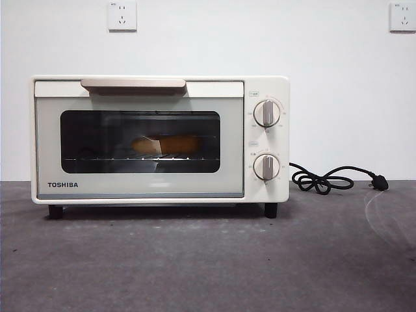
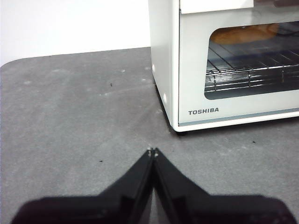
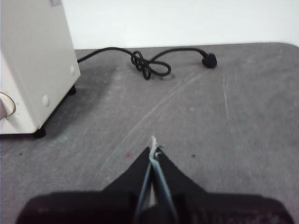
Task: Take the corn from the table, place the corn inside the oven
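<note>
Front view: corn (image 1: 167,144) lengthwise across the rack inside the closed oven (image 1: 159,140), both grippers' fingers closed, empty.

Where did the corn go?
The corn lies inside the oven, on the wire rack behind the shut glass door, near the middle of the window in the front view.

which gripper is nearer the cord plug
Right. The right gripper hangs over the table on the oven's knob side, facing the cord plug. The left gripper is off the oven's opposite front corner, with the oven between.
</note>
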